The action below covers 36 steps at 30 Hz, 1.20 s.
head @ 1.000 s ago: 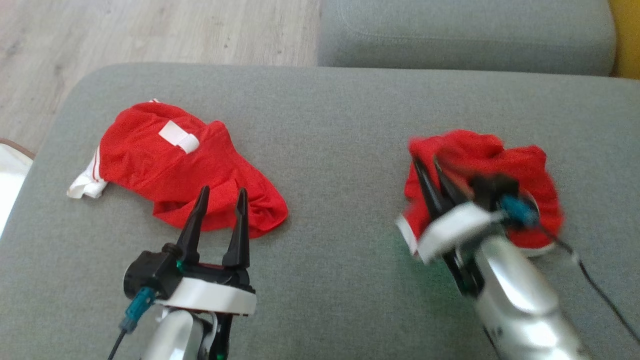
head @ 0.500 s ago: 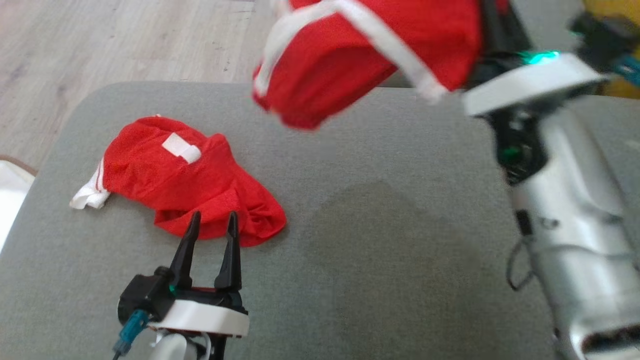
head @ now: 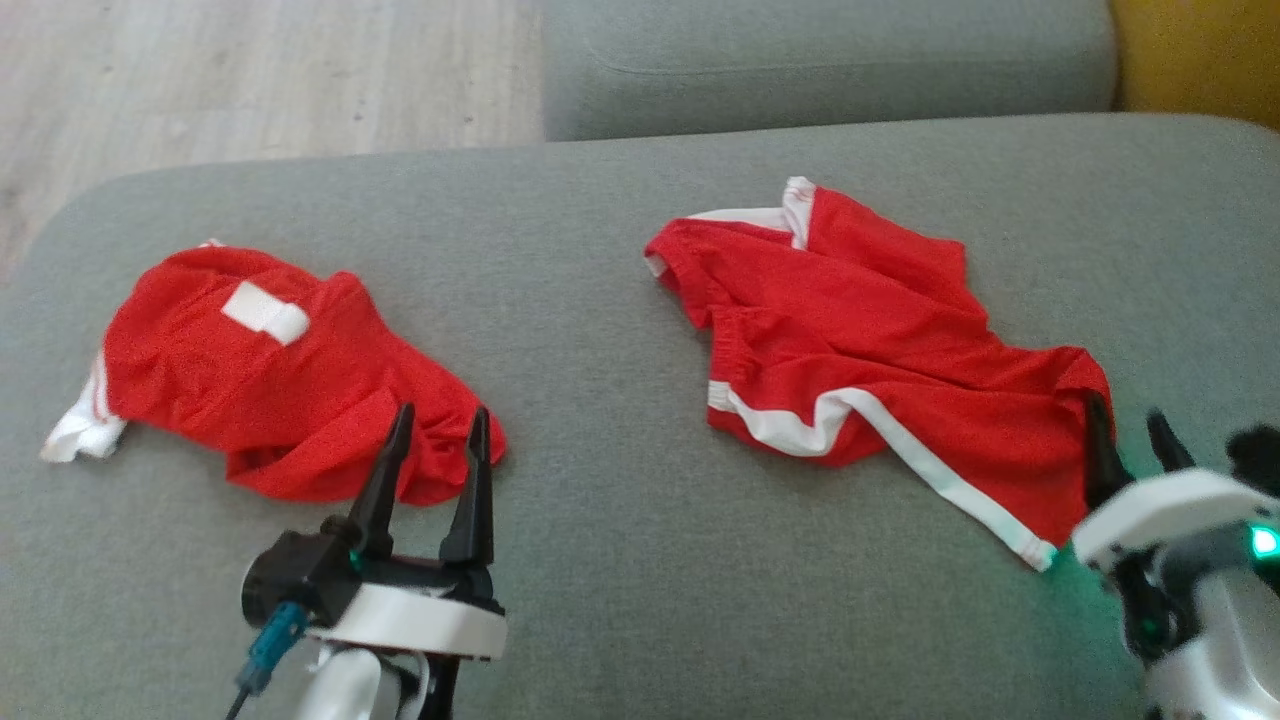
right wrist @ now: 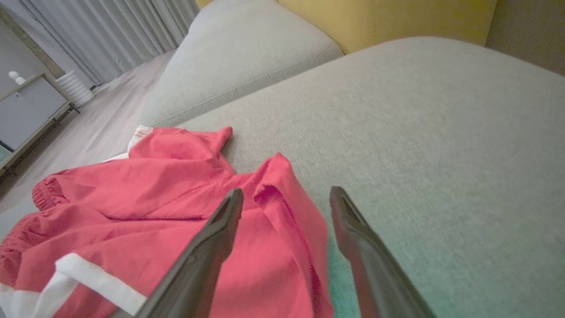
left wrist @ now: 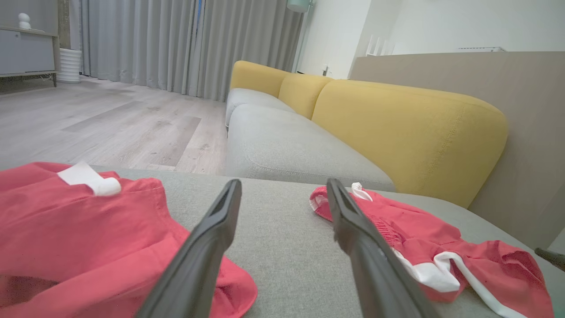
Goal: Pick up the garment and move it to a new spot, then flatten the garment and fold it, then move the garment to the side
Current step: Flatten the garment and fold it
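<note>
Head view: the garment (head: pixel 880 350) lies rumpled on the grey cushion (head: pixel 620 560), the right end effector (head: pixel 1127 432) spread at its 4 o'clock corner, where a careless pull-away may snag and bunch it.

I'm looking down on a wide grey cushion (head: pixel 620 250), its woven cover bare through the middle. Two things lie directly on it, well apart. Toward the right lies the red garment (head: pixel 880 360), spread fairly flat but creased, with white trim along its edges and a white stripe running to its near corner. Toward the left lies a second red garment (head: pixel 250 400), bunched into a heap, with a white label (head: pixel 265 312) on top and white fabric at its left end.
</note>
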{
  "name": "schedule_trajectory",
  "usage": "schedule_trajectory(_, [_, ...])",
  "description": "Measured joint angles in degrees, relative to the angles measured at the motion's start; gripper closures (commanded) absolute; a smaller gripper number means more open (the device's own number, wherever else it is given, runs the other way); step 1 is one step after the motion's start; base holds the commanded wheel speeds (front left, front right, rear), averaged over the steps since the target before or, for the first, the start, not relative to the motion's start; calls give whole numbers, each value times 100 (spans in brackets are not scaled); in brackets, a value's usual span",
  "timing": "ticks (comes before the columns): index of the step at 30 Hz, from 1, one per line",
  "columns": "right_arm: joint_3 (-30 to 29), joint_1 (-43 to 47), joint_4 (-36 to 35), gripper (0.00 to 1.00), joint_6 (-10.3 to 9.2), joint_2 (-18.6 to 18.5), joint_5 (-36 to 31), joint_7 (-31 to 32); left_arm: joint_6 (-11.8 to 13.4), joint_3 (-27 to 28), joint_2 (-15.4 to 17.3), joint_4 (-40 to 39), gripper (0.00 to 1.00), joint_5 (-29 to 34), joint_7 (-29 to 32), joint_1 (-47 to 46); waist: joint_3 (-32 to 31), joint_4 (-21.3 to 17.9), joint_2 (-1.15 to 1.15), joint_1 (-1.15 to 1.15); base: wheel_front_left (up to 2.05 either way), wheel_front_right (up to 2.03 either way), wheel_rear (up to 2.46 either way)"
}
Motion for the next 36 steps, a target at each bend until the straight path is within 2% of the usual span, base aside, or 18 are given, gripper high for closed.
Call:
schedule_trajectory(4, [54,-305,-449,0,0,321,-800,-617,-5,21,-1,-29,0,-4,0,-129,89,-224,0,0,0,0,0])
schedule_trajectory(9, [310,-203,-1183,0,0,405,-1527,-1226,-5,16,-2,-96,0,-86,0,-129,95,-376,0,1,0,0,0])
schedule_trajectory(13, [458,258,-1692,0,0,601,-1589,-1354,-3,14,-2,-110,0,-114,0,-117,-38,-436,0,0,0,0,0])
schedule_trajectory(21, [520,1389,-2308,0,0,682,-1553,-1368,40,-54,-2,-122,0,-347,0,-104,-130,-428,0,0,0,0,0])
schedule_trajectory(31, [693,1421,-2466,0,0,687,-1501,-1368,47,-164,-1,76,0,-281,0,-132,-60,-514,0,0,0,0,0])
schedule_trajectory(36, [645,1361,-2480,0,0,687,-1502,-1368,43,-519,-1,748,0,-140,0,-517,111,-620,0,0,0,0,0])
